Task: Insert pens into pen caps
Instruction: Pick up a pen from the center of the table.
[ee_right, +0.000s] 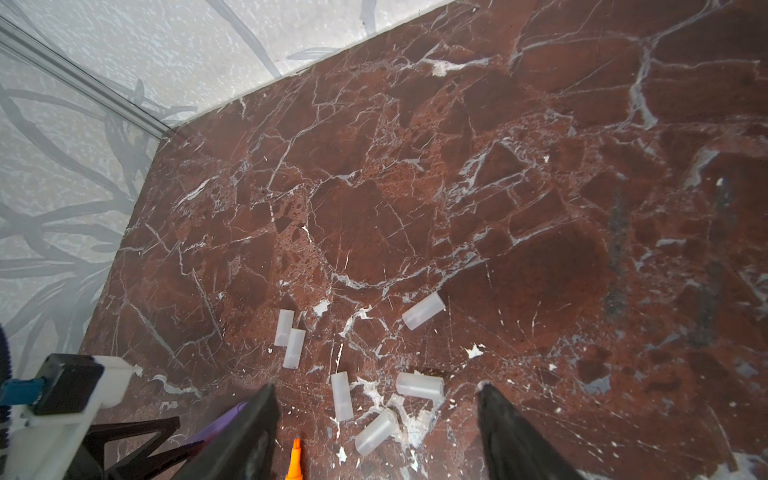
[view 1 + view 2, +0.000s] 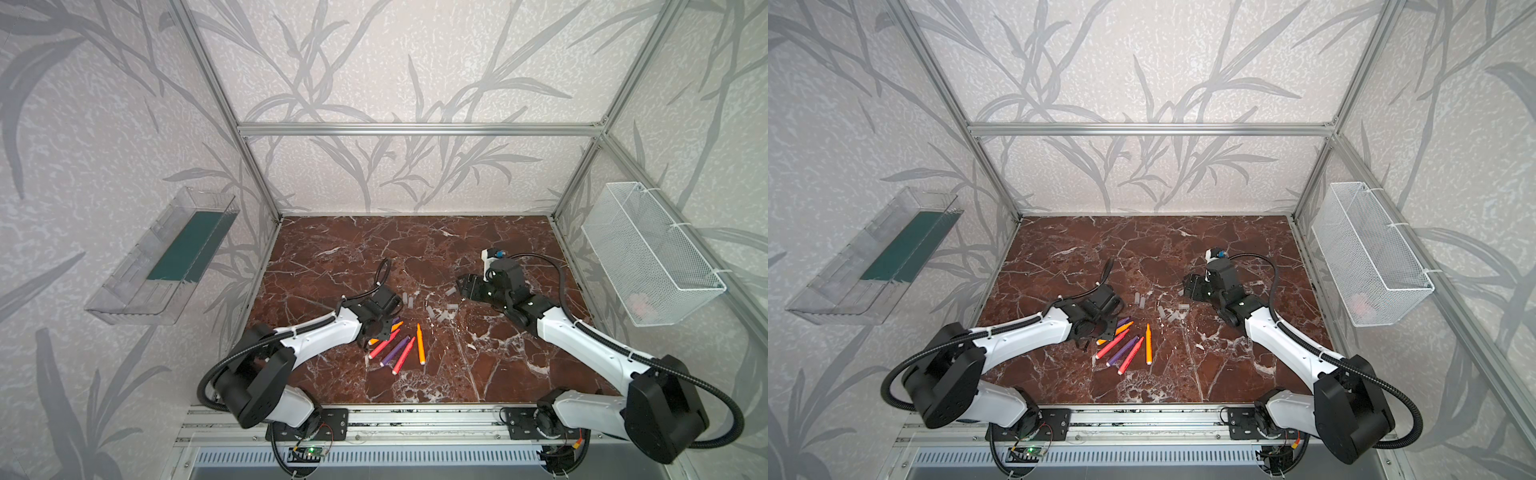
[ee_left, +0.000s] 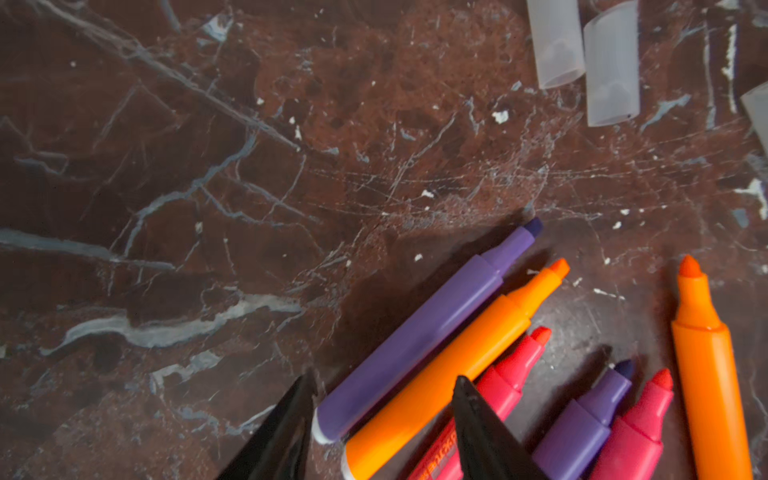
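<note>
Both top views look steeply down from high above the front of the table (image 2: 332, 249), facing the back wall (image 2: 415, 174), far enough to hold the whole tabletop. The left wrist view hangs close over the pens (image 3: 415, 345). The right wrist view looks from higher over the caps (image 1: 419, 384). Both wrist views share two side-by-side caps and one orange pen (image 1: 296, 453).

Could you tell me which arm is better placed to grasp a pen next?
Probably left: the left gripper hangs open over the purple pen and orange pen; the right gripper is over the pen caps.
</note>
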{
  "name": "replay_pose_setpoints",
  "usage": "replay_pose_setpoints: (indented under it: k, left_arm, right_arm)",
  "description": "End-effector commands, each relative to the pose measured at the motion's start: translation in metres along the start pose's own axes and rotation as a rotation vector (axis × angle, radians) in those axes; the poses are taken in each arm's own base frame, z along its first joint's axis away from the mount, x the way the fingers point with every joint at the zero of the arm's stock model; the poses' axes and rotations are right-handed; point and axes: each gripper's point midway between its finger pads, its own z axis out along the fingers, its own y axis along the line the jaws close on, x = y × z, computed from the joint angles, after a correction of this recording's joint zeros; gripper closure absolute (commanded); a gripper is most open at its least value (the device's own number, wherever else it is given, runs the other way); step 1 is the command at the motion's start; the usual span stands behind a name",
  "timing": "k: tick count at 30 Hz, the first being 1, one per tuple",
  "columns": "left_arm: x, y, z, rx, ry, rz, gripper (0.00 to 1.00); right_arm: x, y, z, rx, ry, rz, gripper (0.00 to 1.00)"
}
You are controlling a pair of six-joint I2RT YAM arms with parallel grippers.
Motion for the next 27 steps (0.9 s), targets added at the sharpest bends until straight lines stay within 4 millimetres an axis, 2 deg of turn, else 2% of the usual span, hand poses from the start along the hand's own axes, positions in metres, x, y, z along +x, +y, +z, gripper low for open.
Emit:
replay_pose_setpoints:
  k: [1,5,15,19,24,27]
  left_arm:
    - [-0.002,0.009,0.000,-0.089,0.022,0.028,0.45]
    - [-0.002,0.007,0.002,-0.089,0.033,0.035,0.39]
    - [0.006,0.017,0.008,-0.163,0.073,0.021,0.38]
    - [0.006,0.019,0.012,-0.194,0.093,0.022,0.46]
    - [0.005,0.014,0.015,-0.175,0.091,0.015,0.63]
    - [0.005,0.011,0.015,-0.157,0.090,0.009,0.64]
  right_arm:
    - [-0.003,-0.001,-0.005,0.013,-0.020,-0.022,0.26]
    - [-0.001,-0.002,-0.004,0.014,-0.018,-0.022,0.26]
    - [0.003,-0.004,-0.004,0.011,-0.016,-0.013,0.26]
    - [0.005,-0.005,-0.004,0.013,-0.011,-0.010,0.26]
    - [0.007,-0.013,-0.004,0.056,-0.006,-0.005,0.26]
    - [0.008,-0.017,-0.003,0.081,0.002,-0.009,0.26]
